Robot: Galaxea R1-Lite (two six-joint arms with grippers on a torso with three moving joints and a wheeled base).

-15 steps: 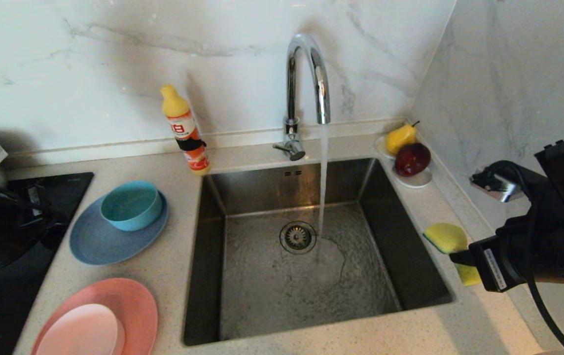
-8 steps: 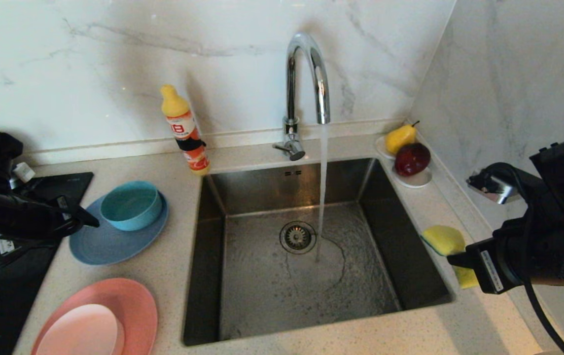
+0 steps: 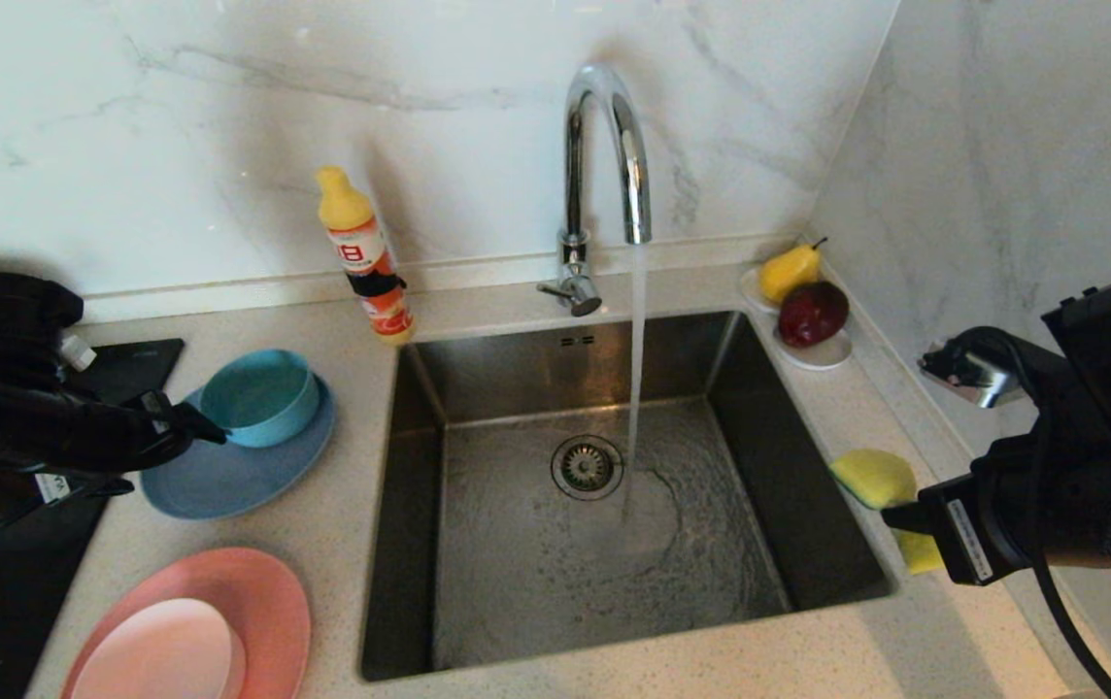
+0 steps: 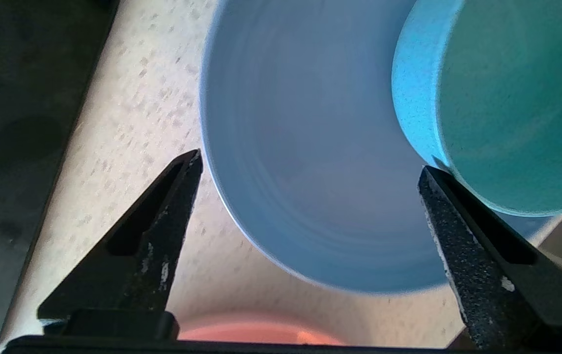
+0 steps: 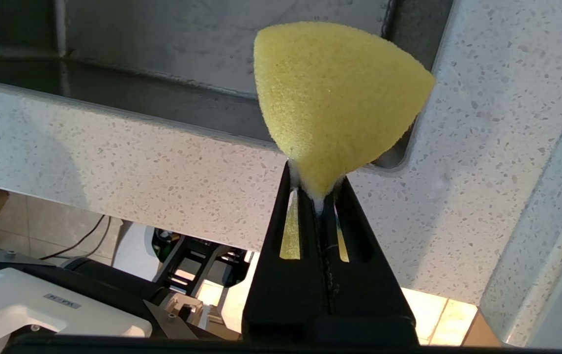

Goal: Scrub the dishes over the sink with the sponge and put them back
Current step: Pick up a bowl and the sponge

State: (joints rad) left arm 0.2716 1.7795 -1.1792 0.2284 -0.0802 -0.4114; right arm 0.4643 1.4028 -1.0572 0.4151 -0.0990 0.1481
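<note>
Dishes of matte plastic wait on the speckled tabletop (image 3: 342, 524) left of the sink: a teal round bowl (image 3: 259, 396) sits on a grey-blue plate (image 3: 235, 456) near the tabletop's back left, and a small pale pink dish (image 3: 162, 650) rests on a large salmon-pink plate (image 3: 259, 602) at the front left corner. Over the last second the left gripper (image 3: 188, 427) has come in from the left edge toward the bowl and plate, and its jaws have spread from partly closed to wide; in the left wrist view the two black fingers (image 4: 163, 216) stand far apart with the plate between them and one fingertip just beside the bowl's wall, gripping nothing. That points to a first pick being lined up, probably the bowl, so the scrubbing has not yet begun. The right gripper (image 5: 318, 196) has barely shifted: it hangs above the tabletop's right side beside the large square brushed stainless-steel sink (image 3: 789, 485), pinched tight on the bent yellow foam sponge (image 3: 874, 476), which pokes out past the basin's right rim. Water runs from the chrome gooseneck tap (image 3: 604, 146) into the basin near the round drain strainer (image 3: 587, 466). Next, the left jaws need to close on the bowl's wall without dragging the plate beneath.
</note>
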